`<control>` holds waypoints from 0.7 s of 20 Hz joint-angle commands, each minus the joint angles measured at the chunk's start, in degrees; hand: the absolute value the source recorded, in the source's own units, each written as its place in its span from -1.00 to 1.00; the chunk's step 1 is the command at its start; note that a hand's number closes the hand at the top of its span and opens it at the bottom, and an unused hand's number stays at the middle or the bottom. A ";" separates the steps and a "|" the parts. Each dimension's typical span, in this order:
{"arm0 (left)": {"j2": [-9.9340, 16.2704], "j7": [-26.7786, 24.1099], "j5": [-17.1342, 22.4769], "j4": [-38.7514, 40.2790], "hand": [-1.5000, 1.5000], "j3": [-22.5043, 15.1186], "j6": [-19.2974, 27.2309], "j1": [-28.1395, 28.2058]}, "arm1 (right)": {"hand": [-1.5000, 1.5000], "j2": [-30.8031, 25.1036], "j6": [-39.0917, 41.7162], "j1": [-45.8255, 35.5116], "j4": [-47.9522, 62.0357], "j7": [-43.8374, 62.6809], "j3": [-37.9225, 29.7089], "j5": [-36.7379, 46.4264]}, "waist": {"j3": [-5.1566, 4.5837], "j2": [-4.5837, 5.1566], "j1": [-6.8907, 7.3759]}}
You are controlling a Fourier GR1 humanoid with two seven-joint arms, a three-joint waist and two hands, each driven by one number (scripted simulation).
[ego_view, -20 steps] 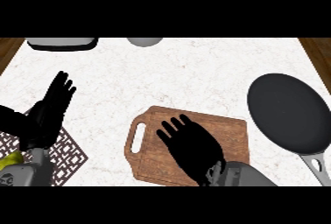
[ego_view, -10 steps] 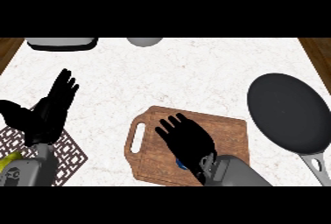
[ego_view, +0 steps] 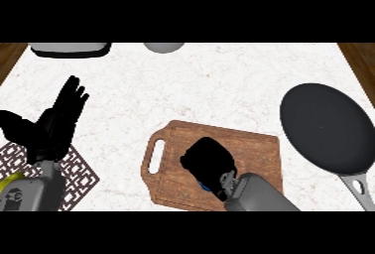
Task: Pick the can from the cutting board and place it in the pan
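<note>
Half a second ago the right hand (ego_view: 211, 162) lay spread flat over the cutting board (ego_view: 249, 144); now its fingers have curled down into a fist-like clump — the grasp looks begun. It wraps the can (ego_view: 205, 186) (only a blue sliver shows), still on the board. The pan (ego_view: 322, 126) waits well apart. The left hand (ego_view: 55, 124) rests open at the view's left.

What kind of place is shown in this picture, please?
Most likely a kitchen counter: a pale marbled top carries a wooden cutting board with a handle slot and a dark frying pan beside it on the right.
</note>
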 commanded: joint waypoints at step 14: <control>-2.32 -0.81 -1.87 -2.04 0.00 -0.39 0.01 3.16 | 1.00 1.85 -10.85 6.05 1.17 -3.89 -9.86 4.26 | 0.04 -0.06 -0.60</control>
